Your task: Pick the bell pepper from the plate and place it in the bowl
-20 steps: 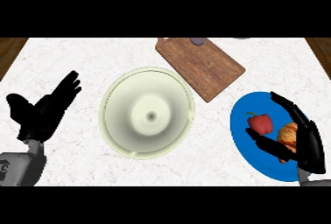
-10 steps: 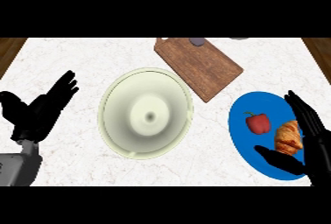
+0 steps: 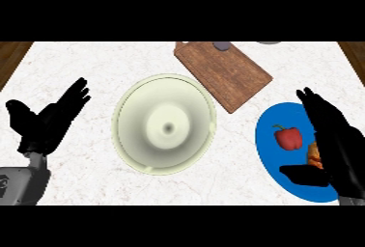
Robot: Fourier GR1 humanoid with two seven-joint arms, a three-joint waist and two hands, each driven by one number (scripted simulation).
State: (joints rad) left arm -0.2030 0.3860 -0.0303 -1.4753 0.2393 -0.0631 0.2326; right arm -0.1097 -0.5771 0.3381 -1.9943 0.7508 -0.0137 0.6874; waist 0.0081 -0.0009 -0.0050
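Observation:
A red bell pepper (image 3: 288, 138) lies on the blue plate (image 3: 278, 166) at the right of the counter. A croissant (image 3: 314, 155) sits beside it, partly hidden. My right hand (image 3: 335, 144) hovers over the plate's right side, open, fingers straight and pointing away, thumb stretched out below the pepper; it does not touch the pepper. The pale green bowl (image 3: 165, 128) stands empty in the middle of the counter. My left hand (image 3: 46, 123) rests open at the left edge, fingers up.
A wooden cutting board (image 3: 223, 75) lies at the back, between bowl and plate. Small grey objects (image 3: 221, 46) sit at the counter's far edge. The marble counter (image 3: 92, 67) ends in wooden strips at left and right.
My right hand is still open over the plate's right side, not covering the pepper, which stays on the plate. The left hand barely moved.

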